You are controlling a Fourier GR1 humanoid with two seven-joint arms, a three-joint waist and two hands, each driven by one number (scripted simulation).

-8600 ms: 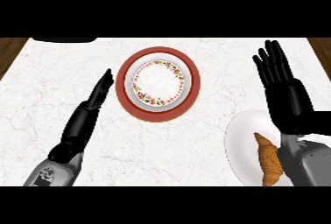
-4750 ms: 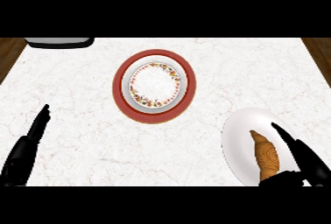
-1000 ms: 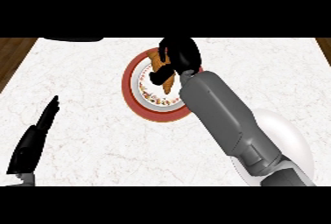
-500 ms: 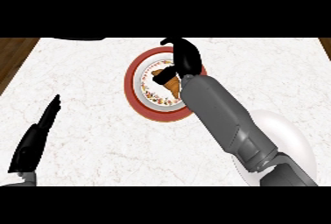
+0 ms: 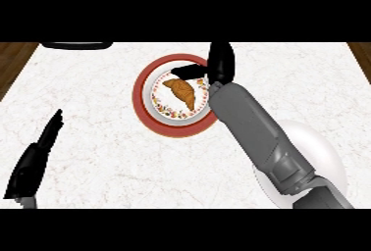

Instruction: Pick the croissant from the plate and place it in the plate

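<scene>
The brown croissant (image 5: 182,93) lies on the patterned white plate (image 5: 161,104), which sits on a red plate (image 5: 174,128) at the counter's middle back. My right hand (image 5: 219,63) is just to the right of the croissant, open, fingers straight and pointing away, thumb (image 5: 190,71) stretched out above the croissant's far end without holding it. A plain white plate (image 5: 315,149) at the lower right is partly hidden by my right forearm. My left hand (image 5: 36,159) rests open at the lower left, fingers straight.
A dark object (image 5: 76,45) shows at the counter's back left edge. The white marble counter (image 5: 94,88) ends in a wooden strip (image 5: 13,61) at the left and right sides.
The right hand has opened and let go of the croissant, which now lies uncovered on the patterned plate. The hand has shifted slightly right. The left hand has not moved.
</scene>
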